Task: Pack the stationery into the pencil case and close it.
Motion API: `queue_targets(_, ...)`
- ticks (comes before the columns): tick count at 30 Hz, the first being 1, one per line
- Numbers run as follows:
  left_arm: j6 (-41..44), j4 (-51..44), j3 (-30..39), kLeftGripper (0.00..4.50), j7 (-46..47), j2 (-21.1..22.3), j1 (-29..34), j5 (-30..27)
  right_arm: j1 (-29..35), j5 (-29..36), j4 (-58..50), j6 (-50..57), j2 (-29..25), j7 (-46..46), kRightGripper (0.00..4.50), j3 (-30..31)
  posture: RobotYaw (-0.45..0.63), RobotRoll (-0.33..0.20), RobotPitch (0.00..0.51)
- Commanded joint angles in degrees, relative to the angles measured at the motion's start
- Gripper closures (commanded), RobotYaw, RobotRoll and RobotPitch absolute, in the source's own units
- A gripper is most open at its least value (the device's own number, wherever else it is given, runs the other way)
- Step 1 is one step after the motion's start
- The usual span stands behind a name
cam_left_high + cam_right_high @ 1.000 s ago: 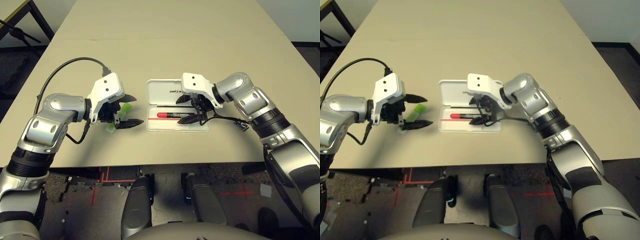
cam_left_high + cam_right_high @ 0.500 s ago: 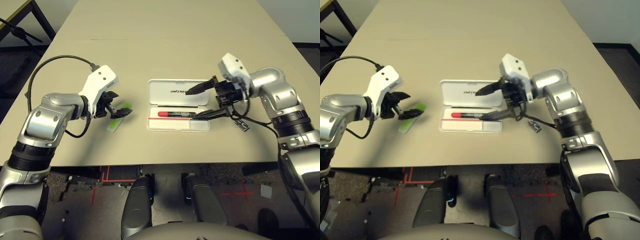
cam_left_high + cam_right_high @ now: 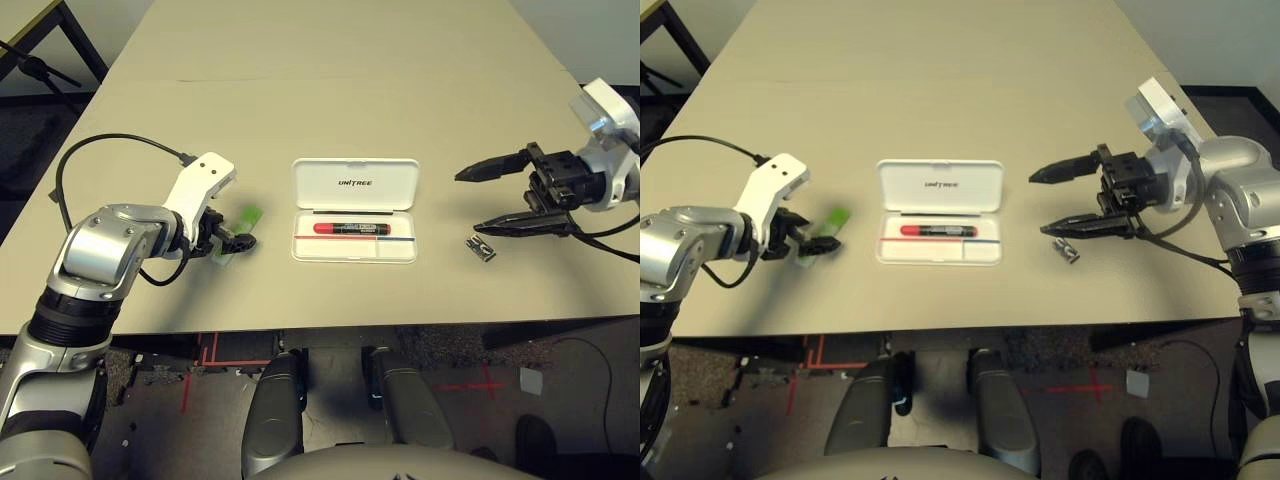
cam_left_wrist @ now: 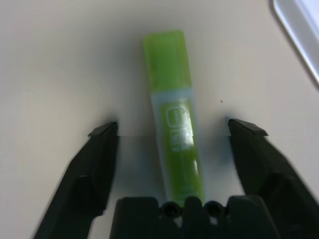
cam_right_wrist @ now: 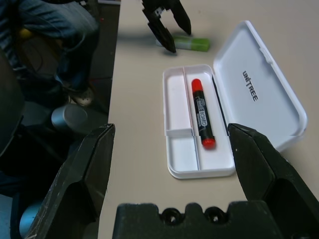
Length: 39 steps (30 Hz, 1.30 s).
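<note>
Case: I see the pencil case point(image 3: 355, 210) lying open mid-table, lid tilted back on the far side, tray toward me.
Done so far: the red-capped marker point(image 3: 353, 229) already lies in the tray's long far compartment; I judge one of three items packed.
Left to do: the green highlighter point(image 4: 174, 129) and the small clip point(image 3: 481, 248) are both on the table outside the case, and the lid is not yet shut.
Left gripper: my left gripper point(image 4: 172, 132) is down over the highlighter, left of the case, jaws spread wide on either side of it, not touching it, holding nothing.
Right gripper: my right gripper point(image 3: 500, 197) hangs above the table to the right of the case, fingers wide apart and empty, pointing left toward the case; the clip sits on the table just below and nearer than its lower finger.
Highlighter lie: it lies along the gripper's own line, cap end away from the palm, so I judge a straight squeeze should catch it.
Open room: the table point(image 3: 330, 90) is bare on the far side, and there is free surface between highlighter and case.
Edges: highlighter, case and clip all lie toward the near part of the table; the clip has least margin to the near edge, so I'd avoid pushing it toward me.
Lid clearance: I'd bring items in from above to keep clear of the raised lid.
</note>
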Motion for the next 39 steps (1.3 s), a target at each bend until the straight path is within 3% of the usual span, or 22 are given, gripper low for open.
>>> queue_targets(1, -1.65, 1.17, -3.70, 1.36, 0.40, 1.46, 2.27, 1.16, 1.37, 1.17, -1.45, 0.08, -0.43, 0.23, 0.00, -1.28, -0.02, 0.000, 0.198)
queue_targets(6, -3.64, 1.43, -4.21, 3.25, 0.15, 2.94, 2.05, 1.50, 1.89, 1.20, -1.40, -0.03, -0.08, 0.23, 0.00, -1.87, -0.02, 0.000, 0.199)
queue_targets(7, -4.06, 1.42, -4.24, 3.44, -0.12, 3.43, 1.92, 1.48, 1.98, 1.18, -1.35, -0.07, 0.02, 0.23, 0.00, -1.91, -0.01, 0.000, 0.199)
queue_targets(18, -14.55, -3.21, -6.37, 3.43, -9.17, 12.00, 4.15, 0.66, 2.86, 0.62, 1.03, -0.91, 1.62, 0.23, 0.00, -3.79, 0.00, 0.000, 0.198)
queue_targets(24, -30.99, -4.06, -10.03, 3.43, -17.85, 17.38, 4.35, 5.75, 3.31, -0.31, 2.73, -1.03, 2.82, 0.23, 0.00, -5.30, 0.02, 0.000, 0.190)
queue_targets(30, -38.73, -2.39, -11.00, 3.43, -24.52, 16.40, 0.20, 7.48, 3.93, -0.97, 2.55, -0.55, 3.18, 0.23, 0.00, -6.52, 0.01, 0.000, 0.186)
queue_targets(39, -43.13, 0.24, -13.35, 3.43, -30.71, 11.89, -6.64, 9.95, 6.61, -2.06, 0.44, 0.57, 3.54, 0.23, 0.00, -9.69, -0.03, 0.000, 0.181)
